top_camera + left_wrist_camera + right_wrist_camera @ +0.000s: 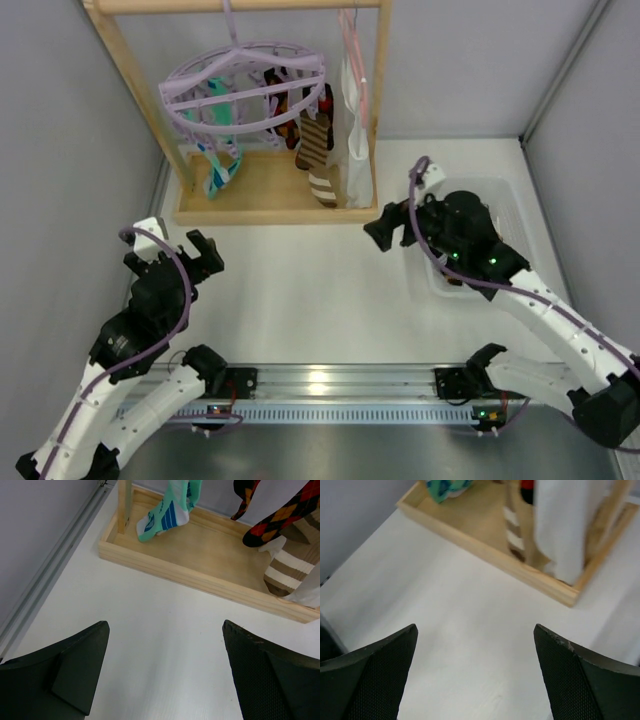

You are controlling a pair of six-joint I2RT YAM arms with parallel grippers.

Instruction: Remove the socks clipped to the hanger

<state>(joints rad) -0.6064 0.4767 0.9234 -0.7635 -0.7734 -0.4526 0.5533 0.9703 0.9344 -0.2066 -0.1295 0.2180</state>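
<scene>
We see the round lavender plastic drying hanger (240, 85) hooked on the top rail of a pale wooden rack (130, 80), so its clips let the small patterned socks (318, 160) dangle freely. Teal ones are on the left, with brown-and-cream striped and black diamond ones on the right, beside a white garment (355, 150). Their toes hang down into the rack's shallow wooden tray base (260, 190), which holds nothing else. Both arms sit well back over the white worktop (320, 300), the left end effector (165, 627) and right end effector (475, 627) each spread wide and gripping nothing. A clear plastic bin (512, 210) under the right arm probably awaits the socks. We cannot tell its contents.
</scene>
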